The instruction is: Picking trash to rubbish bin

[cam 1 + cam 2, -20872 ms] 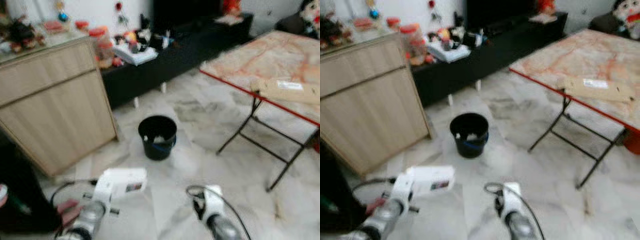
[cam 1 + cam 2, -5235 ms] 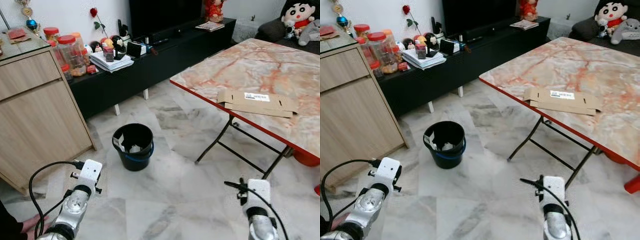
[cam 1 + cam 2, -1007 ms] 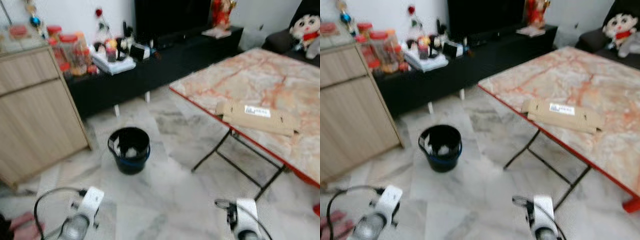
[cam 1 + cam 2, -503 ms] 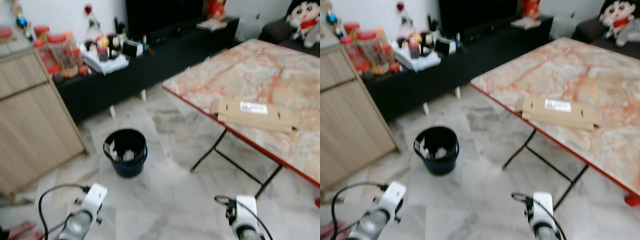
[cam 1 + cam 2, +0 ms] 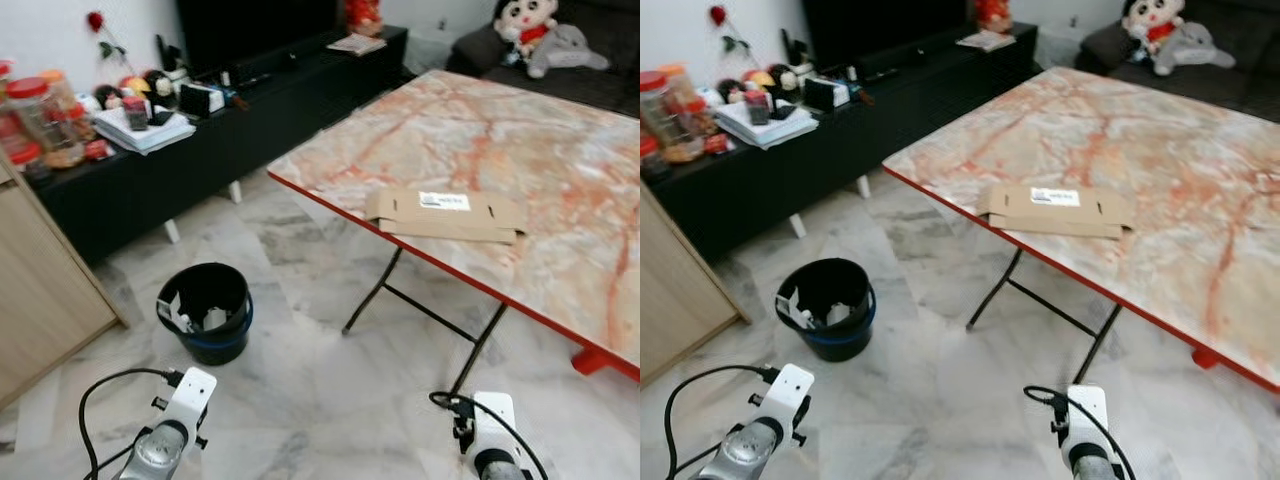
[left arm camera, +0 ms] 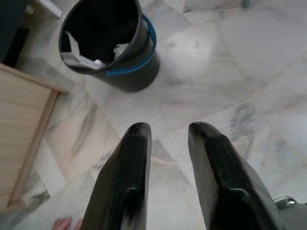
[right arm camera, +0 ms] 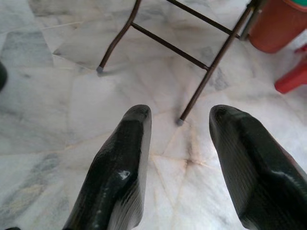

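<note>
left eye view: the flattened cardboard box (image 5: 445, 214) lies at centre right of the frame, near the red front edge of the marbled folding table (image 5: 560, 160); it looks like the next piece of trash, left flat where an arm could reach it. the black rubbish bin (image 5: 206, 311) stands on the marble floor at lower left, scraps already inside, well apart from the table. both arms hang low at the bottom edge, carrying nothing.

right eye view: same scene; the low black tv bench (image 5: 830, 120) crosses the upper left, with books and jars on it.

left wrist view: the left gripper (image 6: 168, 139) has its fingers apart and empty, pointed toward the bin in the upper left of the frame, blue band around its wall.

right wrist view: the right gripper (image 7: 180, 120) is spread wide, holding nothing, aimed at the table's dark legs in the upper frame.

against half a second ago, the whole picture has slid: table and box sit nearer the middle, bin further left, so the camera turned toward the table.
</note>
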`<state>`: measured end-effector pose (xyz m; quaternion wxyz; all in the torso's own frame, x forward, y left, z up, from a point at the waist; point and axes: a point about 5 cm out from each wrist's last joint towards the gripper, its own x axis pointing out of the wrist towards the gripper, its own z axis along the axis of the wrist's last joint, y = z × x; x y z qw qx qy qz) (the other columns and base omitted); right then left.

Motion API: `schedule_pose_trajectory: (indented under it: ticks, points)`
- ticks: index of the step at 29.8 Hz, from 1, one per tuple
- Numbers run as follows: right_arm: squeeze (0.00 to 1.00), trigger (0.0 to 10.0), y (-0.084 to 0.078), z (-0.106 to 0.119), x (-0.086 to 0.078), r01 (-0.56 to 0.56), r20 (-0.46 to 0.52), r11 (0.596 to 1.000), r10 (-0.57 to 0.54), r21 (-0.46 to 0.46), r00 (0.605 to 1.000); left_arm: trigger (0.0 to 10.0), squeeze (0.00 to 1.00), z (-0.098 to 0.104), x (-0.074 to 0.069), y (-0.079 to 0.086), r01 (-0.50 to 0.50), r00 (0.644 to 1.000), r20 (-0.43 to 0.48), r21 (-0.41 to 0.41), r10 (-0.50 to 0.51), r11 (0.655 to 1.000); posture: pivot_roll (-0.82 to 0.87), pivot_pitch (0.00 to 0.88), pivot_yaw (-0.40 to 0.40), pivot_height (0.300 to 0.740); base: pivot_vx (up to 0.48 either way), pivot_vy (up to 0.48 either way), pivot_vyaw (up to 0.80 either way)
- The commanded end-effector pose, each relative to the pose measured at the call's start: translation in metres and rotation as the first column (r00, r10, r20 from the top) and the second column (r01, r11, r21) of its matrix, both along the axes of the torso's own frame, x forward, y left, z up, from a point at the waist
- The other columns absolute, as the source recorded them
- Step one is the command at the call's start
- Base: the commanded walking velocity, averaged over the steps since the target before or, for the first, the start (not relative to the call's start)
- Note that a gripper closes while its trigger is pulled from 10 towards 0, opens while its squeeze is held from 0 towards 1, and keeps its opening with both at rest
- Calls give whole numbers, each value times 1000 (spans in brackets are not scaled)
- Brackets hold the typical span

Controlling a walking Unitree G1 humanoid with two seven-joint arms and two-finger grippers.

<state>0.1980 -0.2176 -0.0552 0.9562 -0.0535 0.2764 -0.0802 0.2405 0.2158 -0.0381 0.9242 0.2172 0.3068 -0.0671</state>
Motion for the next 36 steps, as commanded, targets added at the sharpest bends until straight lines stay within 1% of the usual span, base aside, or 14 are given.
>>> schedule_pose_trajectory:
  ticks: [1, 20, 36]
  points:
    - [0, 10000, 1, -1, -1, -11, -14, 1000, 11, -3, 1000, 10000, 0, -1, -2, 2, -10, 1000, -6, -5, 10, 1000, 140, 22, 5, 740, 0, 0, -781]
    - [0, 10000, 4, -3, -2, -26, -30, 1000, 26, -4, 999, 10000, 0, 0, -1, 1, -8, 1000, 9, -9, 8, 1000, 144, 0, 8, 740, 0, 0, -776]
    - [0, 10000, 7, -5, -3, -19, -42, 1000, 19, -6, 999, 10000, 0, -1, -2, 3, 5, 1000, -5, 0, -5, 1000, 149, 0, 15, 740, 0, 0, -775]
